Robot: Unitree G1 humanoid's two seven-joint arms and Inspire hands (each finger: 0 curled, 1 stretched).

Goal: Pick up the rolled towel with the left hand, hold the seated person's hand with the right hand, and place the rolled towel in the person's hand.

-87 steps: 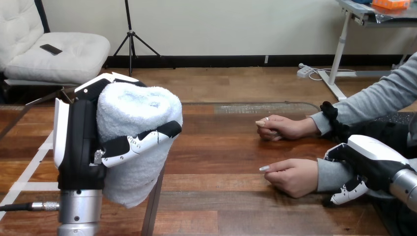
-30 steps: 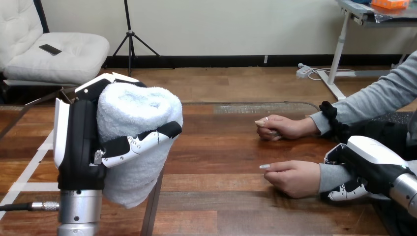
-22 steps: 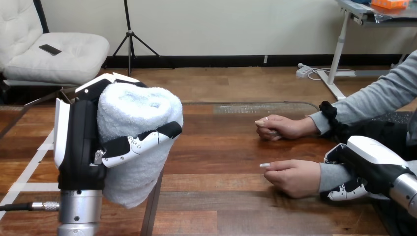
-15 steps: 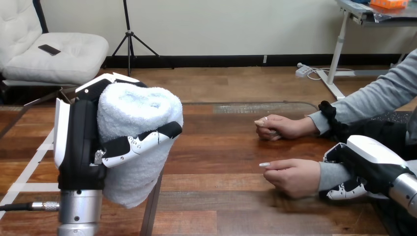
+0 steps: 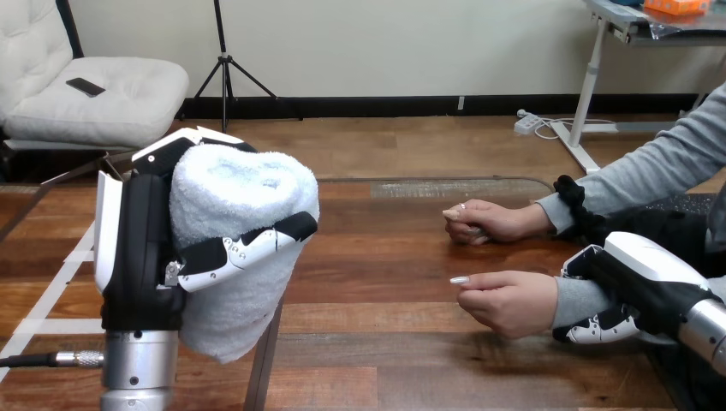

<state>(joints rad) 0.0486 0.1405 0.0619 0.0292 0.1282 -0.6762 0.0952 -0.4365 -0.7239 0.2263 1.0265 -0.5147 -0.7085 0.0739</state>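
My left hand (image 5: 137,248) stands upright at the left, its fingers and thumb curled round the white rolled towel (image 5: 240,197), which is held on end above the table. At the right, my right hand (image 5: 646,278) lies over the grey-sleeved wrist of the person's nearer hand (image 5: 509,300), and its white fingertips (image 5: 591,330) curl in under the sleeve. That nearer hand is loosely curled, palm down, just above the wood. The person's farther hand (image 5: 488,221) rests closed on the table behind it.
The wooden table (image 5: 385,360) has a dark seam (image 5: 265,360) running from under the towel to the front edge. White tape lines (image 5: 43,300) cross its left part. A wide stretch of bare wood lies between the towel and the person's hands.
My right hand has closed in round the person's wrist and shifted slightly left. The person's nearer hand has edged left and lifted a little. The left hand and towel have stayed still.
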